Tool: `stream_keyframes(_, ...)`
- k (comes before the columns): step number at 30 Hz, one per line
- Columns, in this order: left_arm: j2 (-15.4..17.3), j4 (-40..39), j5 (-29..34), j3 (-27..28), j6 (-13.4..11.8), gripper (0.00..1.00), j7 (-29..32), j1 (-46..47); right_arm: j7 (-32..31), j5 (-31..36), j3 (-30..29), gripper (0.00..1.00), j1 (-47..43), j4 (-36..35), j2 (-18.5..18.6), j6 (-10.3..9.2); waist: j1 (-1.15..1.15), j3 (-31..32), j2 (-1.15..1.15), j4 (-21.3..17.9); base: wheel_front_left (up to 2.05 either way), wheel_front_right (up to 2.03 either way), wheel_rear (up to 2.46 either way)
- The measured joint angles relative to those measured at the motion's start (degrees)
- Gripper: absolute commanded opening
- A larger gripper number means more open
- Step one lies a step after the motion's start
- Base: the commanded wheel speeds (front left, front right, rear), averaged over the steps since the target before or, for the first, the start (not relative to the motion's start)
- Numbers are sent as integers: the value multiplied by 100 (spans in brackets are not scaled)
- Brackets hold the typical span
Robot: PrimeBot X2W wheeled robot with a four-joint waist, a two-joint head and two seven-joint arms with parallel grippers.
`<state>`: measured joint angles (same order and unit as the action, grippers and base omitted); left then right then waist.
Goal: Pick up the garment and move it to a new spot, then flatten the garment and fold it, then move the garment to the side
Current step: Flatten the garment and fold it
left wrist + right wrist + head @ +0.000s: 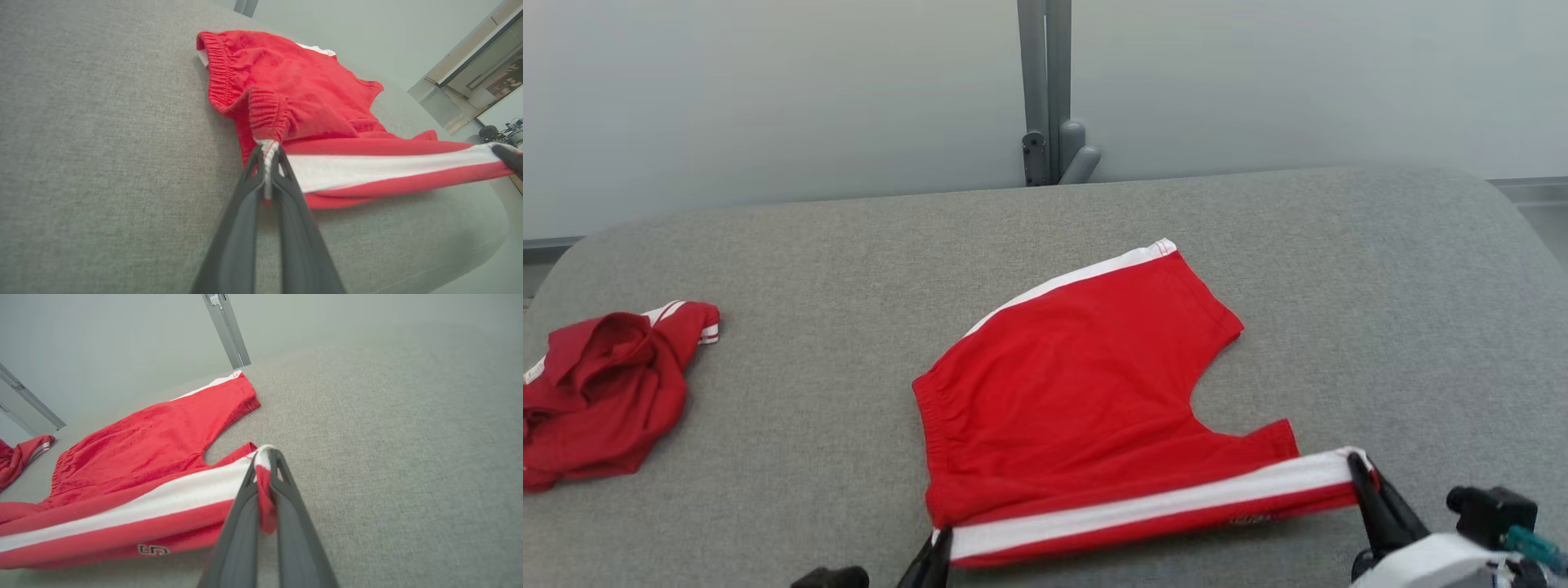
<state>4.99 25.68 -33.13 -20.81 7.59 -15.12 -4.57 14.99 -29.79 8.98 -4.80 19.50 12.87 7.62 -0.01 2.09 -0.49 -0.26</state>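
Head view: shorts [1078,376] striped edge clamped at both ends by left gripper [938,549] and right gripper [1359,467]. Fold judged underway. Next: edge to be carried over shorts' far leg.

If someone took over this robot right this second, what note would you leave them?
The left gripper is shut on the waistband corner of the shorts. The right gripper is shut on the leg hem.
The shorts lie spread on the grey cushion, with the near striped edge stretched between the grippers. A crumpled red garment sits far left.
Done: shorts look laid out flat.
Left: fold them, move them aside.
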Motion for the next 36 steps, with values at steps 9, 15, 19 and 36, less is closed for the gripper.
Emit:
stream_keyframes(9,129,-280,-616,-531,-2,0,0,1197,5,100,13,0,2151,884,199,-7,0,-494,0,460,0,0,0)
stream_keyframes(15,51,-90,-891,-679,-2,0,-1,1801,5,274,134,0,3176,1563,263,-7,0,-886,0,688,0,0,0)
stream_keyframes(19,-66,96,-1103,-646,-2,0,-1,2279,5,408,196,0,3823,2079,268,-7,0,-1229,0,840,0,0,0)
stream_keyframes(36,-223,412,-1424,-773,-2,0,0,3607,5,1185,-12,0,5628,3187,310,-7,1,-2561,0,1166,0,0,0)
